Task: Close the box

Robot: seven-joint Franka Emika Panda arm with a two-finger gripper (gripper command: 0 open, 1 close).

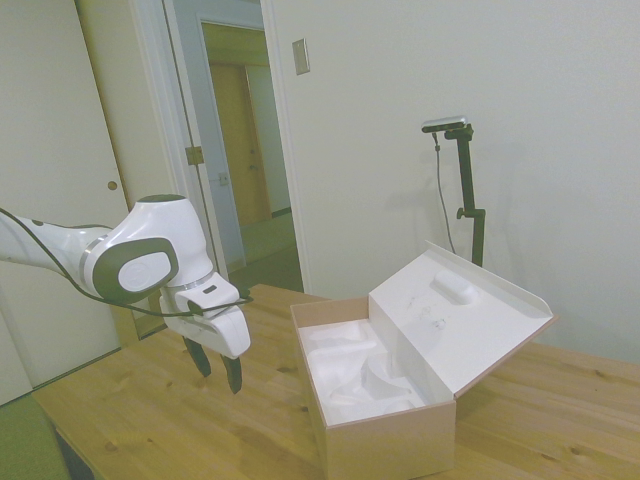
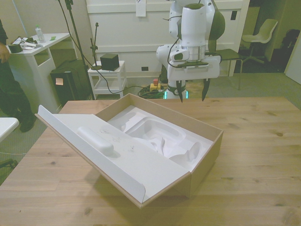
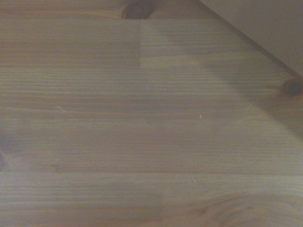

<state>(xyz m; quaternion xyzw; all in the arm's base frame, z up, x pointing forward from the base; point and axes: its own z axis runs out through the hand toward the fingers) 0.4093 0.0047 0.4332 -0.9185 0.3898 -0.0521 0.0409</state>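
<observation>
1. On the wooden table sits the box, open, lid hinged along one long side and folded outward, hanging past the box toward the front view's left

2. Lid is tilted, not flat: free edge sits higher than the hinge in the side view, white inner face up, a raised moulded bump on it. Inside the box I see white moulded lining, nothing else visible in it

3. Handling guess: cardboard, so light and fairly stiff, but the lid will flex if I push at one corner. Whole box may slide on the wood if I shove sideways; smooth tan walls give little purchase

4. Where I'd take it: no pinch needed. I'd get under or behind the lid's free long edge near its middle and sweep it up and over the hinge, then press down on top. Mid-edge contact should keep it from twisting

5. Gripper hangs above bare table, fingers pointing down, jaws spread apart with nothing between them

6. Relative to the jaws: box is apart from them, no contact. Gripper is off the non-hinge long wall; lid's free edge is on the far side of the box from it, so I have to cross over the box to reach it

7. Wrist view shows only wood grain plus a pale corner I take to be the box wall
</observation>
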